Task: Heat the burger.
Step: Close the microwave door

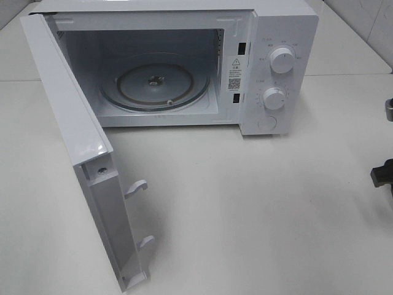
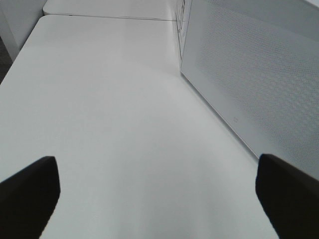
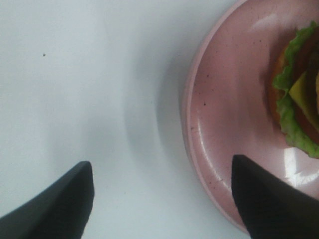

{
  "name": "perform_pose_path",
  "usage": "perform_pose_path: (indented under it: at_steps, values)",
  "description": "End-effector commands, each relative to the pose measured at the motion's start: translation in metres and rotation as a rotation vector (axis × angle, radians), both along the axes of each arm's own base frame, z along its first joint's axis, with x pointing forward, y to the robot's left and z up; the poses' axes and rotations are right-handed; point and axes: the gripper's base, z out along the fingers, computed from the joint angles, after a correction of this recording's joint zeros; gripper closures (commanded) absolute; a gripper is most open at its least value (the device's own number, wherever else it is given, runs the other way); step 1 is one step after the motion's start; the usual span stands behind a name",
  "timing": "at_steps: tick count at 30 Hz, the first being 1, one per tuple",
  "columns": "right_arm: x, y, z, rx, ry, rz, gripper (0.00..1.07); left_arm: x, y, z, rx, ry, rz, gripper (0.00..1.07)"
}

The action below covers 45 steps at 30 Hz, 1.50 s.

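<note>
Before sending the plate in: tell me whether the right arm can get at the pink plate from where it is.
Probably yes. The right gripper hangs open above the table, one finger already over the pink plate's rim, the other outside it. Nothing lies between them; the burger sits further in.

My bench is a plain white table (image 1: 258, 209), lit evenly from overhead, with soft glare along the lower centre. A seam crosses it at the upper left and upper right of the frame. Pale tiled wall (image 1: 368, 18) shows in the upper right corner.
</note>
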Motion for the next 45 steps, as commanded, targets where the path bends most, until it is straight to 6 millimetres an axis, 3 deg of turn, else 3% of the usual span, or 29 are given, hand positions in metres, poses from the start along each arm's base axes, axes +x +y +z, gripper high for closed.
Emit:
perform_pose_path:
  at_steps: [1,7,12,18,20,27,29,32,35,38,40,45]
  values:
    - [-0.006,0.002,0.014,0.039,0.018,-0.001,0.31,-0.002,0.0,0.001,0.001,-0.029,-0.002,0.06]
    - [-0.021,0.009,0.045,0.124,0.036,0.039,0.31,-0.002,0.0,0.001,0.001,-0.029,-0.002,0.06]
    - [-0.044,0.01,0.075,0.178,-0.054,0.038,0.3,-0.002,0.0,0.001,0.001,-0.029,-0.002,0.06]
    - [-0.06,0.009,0.094,0.192,-0.146,0.039,0.27,-0.002,0.0,0.001,0.001,-0.029,-0.002,0.06]
    - [-0.08,0.011,0.109,0.238,-0.216,0.057,0.24,-0.002,0.0,0.001,0.001,-0.029,-0.002,0.06]
    - [-0.119,0.015,0.126,0.324,-0.37,0.141,0.25,-0.002,0.0,0.001,0.001,-0.029,-0.002,0.06]
    - [-0.141,0.017,0.134,0.363,-0.461,0.174,0.25,-0.002,0.0,0.001,0.001,-0.029,-0.002,0.06]
    - [-0.148,0.017,0.136,0.367,-0.491,0.186,0.26,-0.002,0.0,0.001,0.001,-0.029,-0.002,0.06]
    - [-0.179,0.013,0.143,0.348,-0.591,0.235,0.28,-0.002,0.0,0.001,0.001,-0.029,-0.002,0.06]
    - [-0.185,0.013,0.143,0.343,-0.614,0.247,0.3,-0.002,0.0,0.001,0.001,-0.029,-0.002,0.06]
    - [-0.202,0.014,0.129,0.358,-0.655,0.288,0.33,-0.002,0.0,0.001,0.001,-0.029,-0.002,0.06]
    - [-0.213,0.014,0.118,0.367,-0.706,0.309,0.33,-0.002,0.0,0.001,0.001,-0.029,-0.002,0.06]
